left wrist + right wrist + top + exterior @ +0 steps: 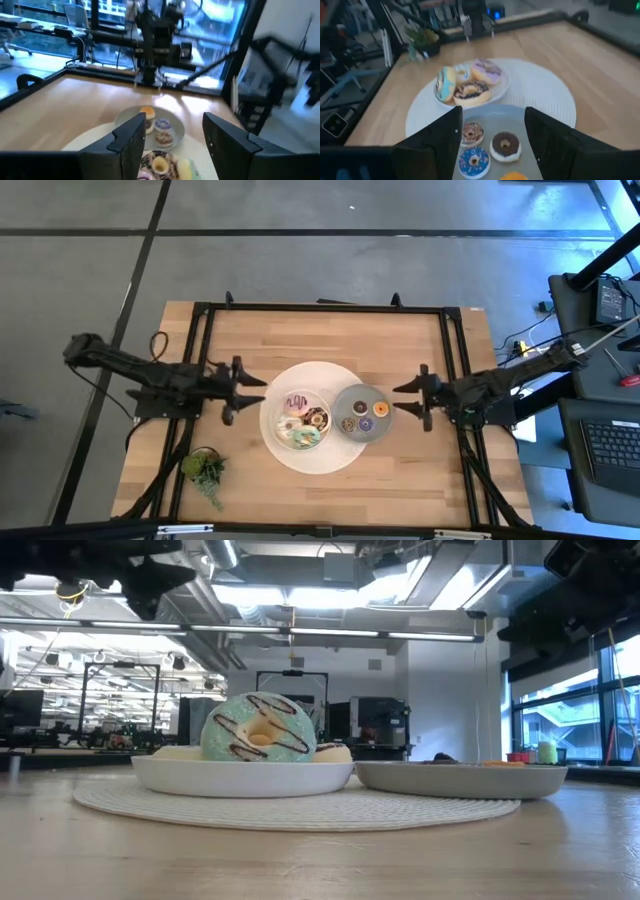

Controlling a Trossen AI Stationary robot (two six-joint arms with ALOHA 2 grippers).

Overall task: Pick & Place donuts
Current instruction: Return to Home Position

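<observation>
Several larger donuts, iced pink, chocolate and green, lie in a white dish (300, 418) on a round white mat. In the low view a green donut (258, 728) with chocolate stripes stands on edge, leaning in that dish. Several mini donuts (505, 145) lie flat in the grey dish (362, 412) beside it. My left gripper (248, 395) hovers open just left of the white dish. My right gripper (400, 400) hovers open just right of the grey dish. Each wrist view looks between its own spread fingers at the dishes.
A small green leafy plant (205, 470) stands near the table's near left corner. A black frame (320, 308) runs around the tabletop. Bare wood lies on the far side of the mat (312, 465) and along the near edge.
</observation>
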